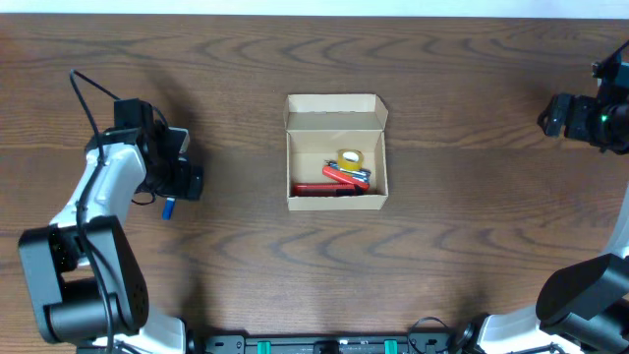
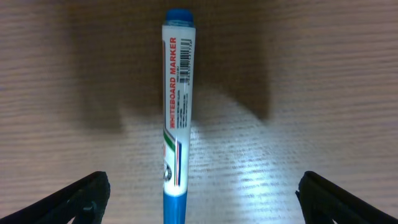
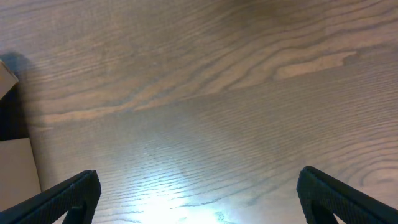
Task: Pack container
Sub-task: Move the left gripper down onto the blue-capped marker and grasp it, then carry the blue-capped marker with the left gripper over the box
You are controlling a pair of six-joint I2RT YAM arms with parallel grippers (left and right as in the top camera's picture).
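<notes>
The container [image 1: 337, 202] is a small tan cardboard box, open, with its lid flap standing at the back, in the middle of the table. Inside lie a red marker [image 1: 322, 191], a yellow tape roll [image 1: 348, 157] and small red items. A blue whiteboard marker [image 2: 176, 118] lies on the table at the left; its blue end [image 1: 168, 207] shows below my left gripper. My left gripper [image 2: 199, 202] is open, hovering over the marker with a finger on each side, not touching it. My right gripper [image 3: 199, 196] is open and empty at the far right.
The table [image 1: 472, 236] is dark brown wood. A corner of the tan cardboard [image 3: 15, 168] shows at the left edge of the right wrist view. A black rail runs along the front edge [image 1: 324, 344].
</notes>
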